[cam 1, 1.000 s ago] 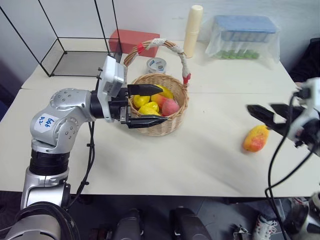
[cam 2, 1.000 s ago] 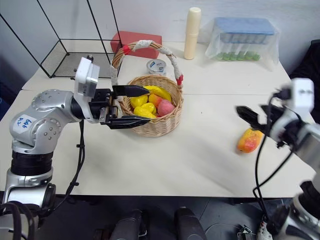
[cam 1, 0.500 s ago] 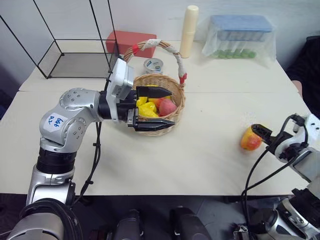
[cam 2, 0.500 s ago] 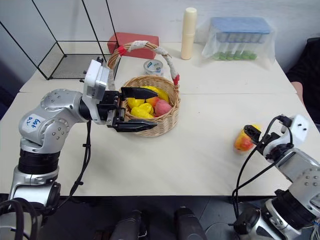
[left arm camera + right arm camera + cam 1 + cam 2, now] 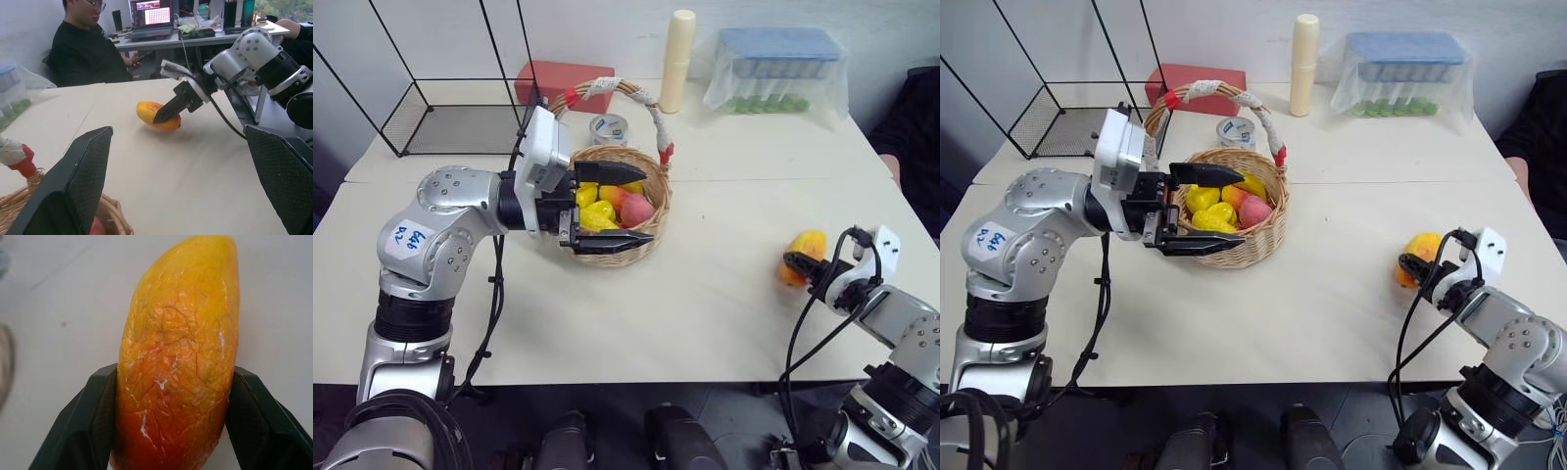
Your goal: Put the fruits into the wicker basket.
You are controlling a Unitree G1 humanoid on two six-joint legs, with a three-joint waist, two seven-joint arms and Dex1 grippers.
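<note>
Right gripper (image 5: 166, 431) was clamped on the mango (image 5: 178, 357), well right of the wicker basket (image 5: 646, 220); left gripper (image 5: 612, 206) hung wide open over the basket's near rim.

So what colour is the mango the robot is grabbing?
The mango is yellow-orange, turning red at one end. It shows best in the right wrist view.

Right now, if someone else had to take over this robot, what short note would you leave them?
Left gripper: open, hovering at the wicker basket, holding nothing.
Right gripper: fingers against both sides of the mango, which is held off the table to the basket's right.
Done: peach and yellow fruits are in the basket.
Left: carry the mango to the basket and drop it in.
</note>
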